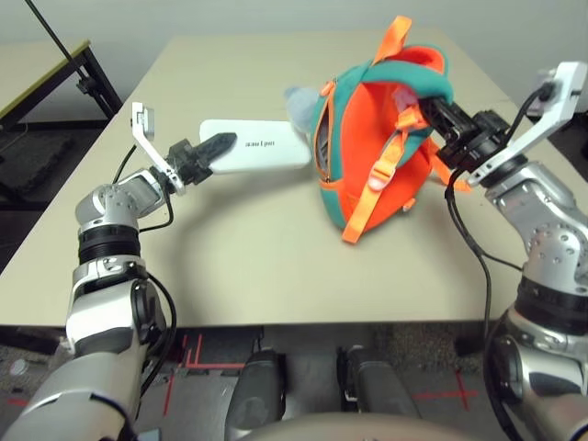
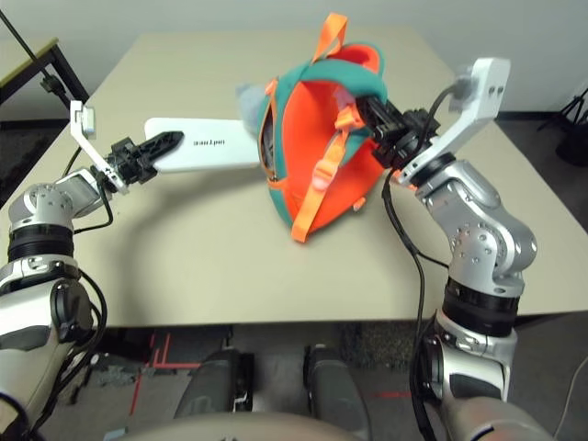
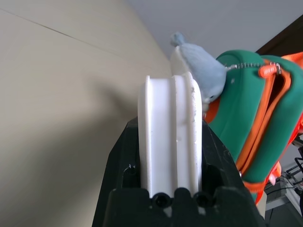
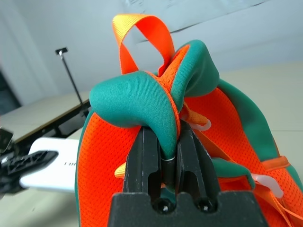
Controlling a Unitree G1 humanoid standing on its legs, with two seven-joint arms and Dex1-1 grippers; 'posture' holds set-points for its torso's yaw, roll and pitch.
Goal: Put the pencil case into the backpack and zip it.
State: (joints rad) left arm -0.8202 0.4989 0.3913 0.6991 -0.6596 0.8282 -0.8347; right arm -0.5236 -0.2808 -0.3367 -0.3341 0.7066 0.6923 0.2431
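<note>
Jaws on the left gripper [image 1: 217,145] are clamped on the near end of the pencil case [image 1: 262,145], one finger on each flat face per the wrist view. Case is held level above the tabletop [image 1: 230,248], far end aimed at the backpack's side opening and just beside the grey plush toy [image 1: 299,105]. Not inside yet. Left forearm reaches forward and inward from the left edge, wrist roughly horizontal.

Backpack [image 1: 367,156] stands upright mid-tabletop, zipper open along its left side, orange straps hanging down the front.

Right gripper [image 1: 439,112] has its jaws pinched on a fold of teal fabric at the backpack's top edge, propping it up. Right forearm comes in from the right, elbow low, wrist angled up toward the bag.

Status: pickup done, bag held. Left to do: insert the case through the opening, release, then zip. My read is insertion is the step in hand.
</note>
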